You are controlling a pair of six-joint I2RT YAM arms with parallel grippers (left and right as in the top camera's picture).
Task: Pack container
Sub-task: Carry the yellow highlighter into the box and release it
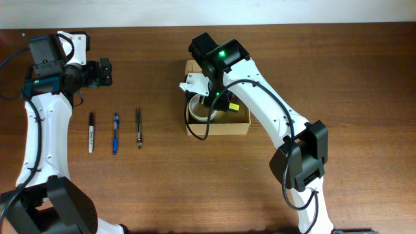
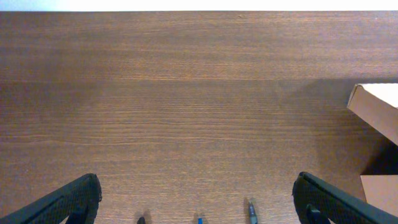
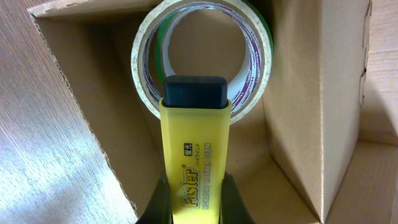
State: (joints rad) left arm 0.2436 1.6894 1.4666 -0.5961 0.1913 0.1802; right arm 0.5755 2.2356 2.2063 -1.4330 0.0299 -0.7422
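The right fingers (image 3: 154,202) grip a highlighter (image 3: 194,143), its long axis level above the box (image 3: 311,93) directly below, midway along the bench (image 2: 186,93) near its far edge. The left fingers (image 2: 68,202) gape empty by the far-left corner, well apart from the box.

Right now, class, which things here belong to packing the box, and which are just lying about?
In the job: container, tape roll inside it, yellow highlighter in the right gripper.
Lying about for now: white marker, blue pen, dark pen.
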